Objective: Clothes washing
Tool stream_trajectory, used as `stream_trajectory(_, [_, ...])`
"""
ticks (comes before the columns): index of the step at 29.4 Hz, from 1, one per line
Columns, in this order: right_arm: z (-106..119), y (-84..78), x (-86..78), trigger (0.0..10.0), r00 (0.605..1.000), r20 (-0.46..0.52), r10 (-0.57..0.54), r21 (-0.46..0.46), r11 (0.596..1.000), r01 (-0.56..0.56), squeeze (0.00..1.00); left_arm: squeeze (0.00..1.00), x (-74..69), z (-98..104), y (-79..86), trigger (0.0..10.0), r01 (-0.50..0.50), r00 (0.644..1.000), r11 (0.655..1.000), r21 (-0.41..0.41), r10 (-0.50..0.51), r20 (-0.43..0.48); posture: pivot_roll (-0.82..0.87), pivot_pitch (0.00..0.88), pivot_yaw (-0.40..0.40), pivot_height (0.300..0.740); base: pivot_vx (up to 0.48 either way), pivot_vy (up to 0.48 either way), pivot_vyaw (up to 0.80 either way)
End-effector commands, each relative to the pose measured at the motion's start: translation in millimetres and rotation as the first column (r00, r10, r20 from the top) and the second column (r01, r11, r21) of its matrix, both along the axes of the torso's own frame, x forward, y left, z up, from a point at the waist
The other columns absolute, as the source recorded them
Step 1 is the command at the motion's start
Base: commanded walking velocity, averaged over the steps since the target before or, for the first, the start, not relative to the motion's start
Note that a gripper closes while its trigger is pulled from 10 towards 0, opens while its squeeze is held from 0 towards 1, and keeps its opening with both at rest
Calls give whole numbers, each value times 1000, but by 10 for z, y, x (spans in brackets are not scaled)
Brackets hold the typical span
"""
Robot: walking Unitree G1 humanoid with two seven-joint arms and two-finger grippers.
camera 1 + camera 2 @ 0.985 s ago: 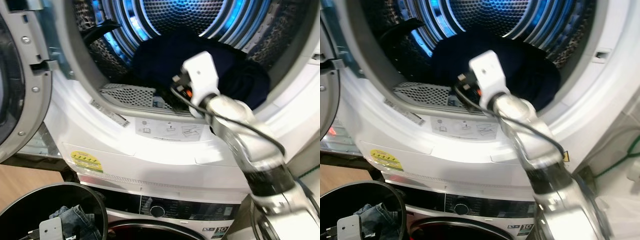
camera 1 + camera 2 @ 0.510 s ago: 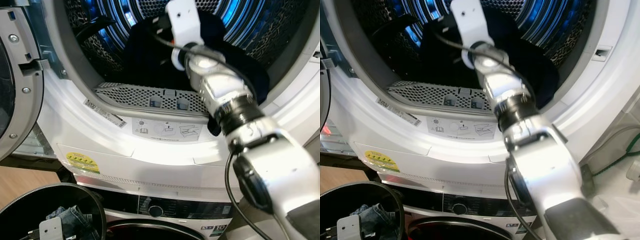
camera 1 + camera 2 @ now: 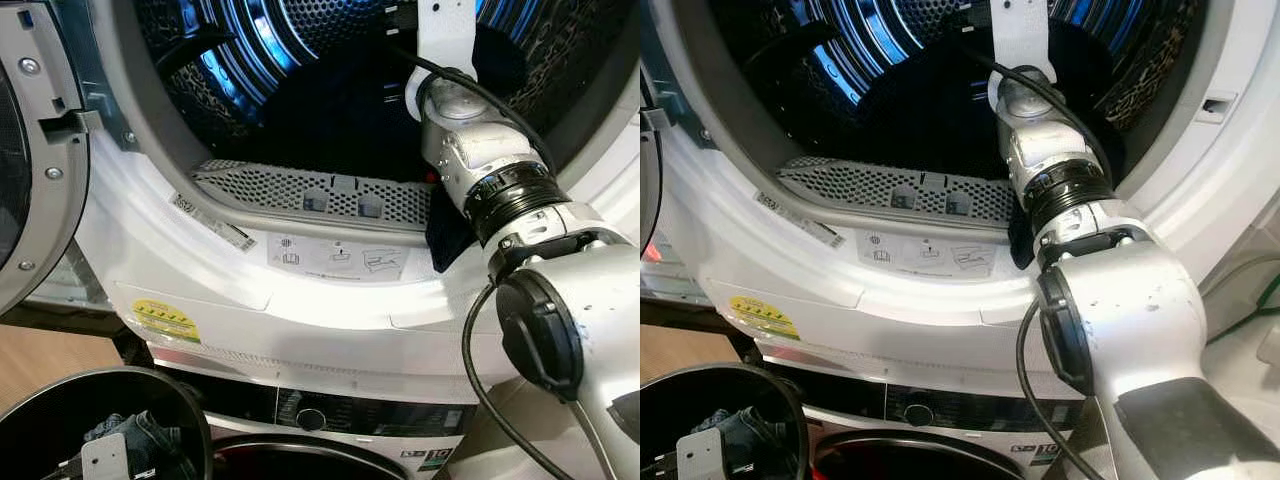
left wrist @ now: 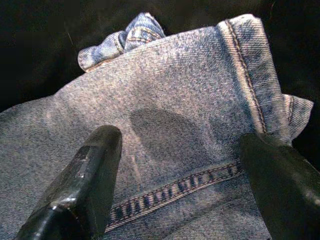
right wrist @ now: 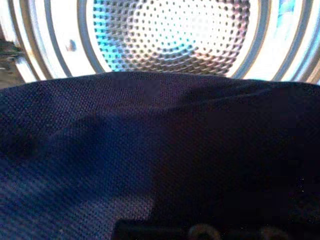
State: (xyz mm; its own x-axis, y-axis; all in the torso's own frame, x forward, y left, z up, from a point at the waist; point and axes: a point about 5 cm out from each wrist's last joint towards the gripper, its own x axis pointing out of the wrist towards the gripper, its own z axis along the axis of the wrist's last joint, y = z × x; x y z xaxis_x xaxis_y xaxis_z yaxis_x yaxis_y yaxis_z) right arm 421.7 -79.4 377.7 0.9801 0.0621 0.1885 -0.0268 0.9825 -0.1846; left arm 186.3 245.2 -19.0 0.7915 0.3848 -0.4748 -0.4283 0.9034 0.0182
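While its fingers stay hidden, the right hand [image 3: 440, 20] reaches over dark garment [image 5: 150, 150] inside drum [image 3: 250, 60].

Everything here sits around the upper machine's drum opening [image 3: 300, 90]. Inside the drum there's a dark garment [image 3: 340, 110] piled on the floor of it, with the perforated back wall [image 5: 170, 40] behind it. The right arm [image 3: 480, 170] reaches in over the right part of the rim, and a bit of the garment hangs out over the rim just beside that arm. The lint filter grille [image 3: 310, 190] lies along the front lip of the opening, with the sticker strip [image 3: 335, 258] just below it. The door [image 3: 35, 150] swings out to the left. A second machine's control panel [image 3: 320, 415] sits under the opening. Lower left of it is a basket [image 3: 60, 400] with jeans [image 4: 165, 140] in it, and the left gripper [image 4: 180, 165] is right over the jeans, fingers [image 4: 95, 170] spread either side.
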Motion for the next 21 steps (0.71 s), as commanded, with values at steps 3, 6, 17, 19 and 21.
stream_trajectory(3, [-94,45,11,10000,997,-44,62,90,994,-58,0,0,-68,-92,-77,10000,15,999,1000,-14,-15,-43,128,0,-81,740,0,0,0])
stream_trajectory(6, [-65,214,-25,10000,969,-25,247,190,952,-238,0,0,-58,-87,-69,10000,16,999,1000,-18,-17,-39,118,0,-75,740,0,0,0])
stream_trajectory(17, [146,299,-212,10000,775,117,621,231,742,-630,0,0,-80,-100,-77,10000,18,998,1000,-23,-20,-51,72,0,-55,740,0,0,0])
stream_trajectory(19, [140,249,-249,10000,746,132,653,226,713,-664,0,0,-77,-101,-77,10000,20,998,1000,-23,-21,-52,73,0,-56,740,0,0,0])
stream_trajectory(21, [104,147,-298,10000,734,143,663,221,702,-677,0,0,-73,-101,-76,10000,20,998,1000,-24,-22,-52,74,0,-56,740,0,0,0])
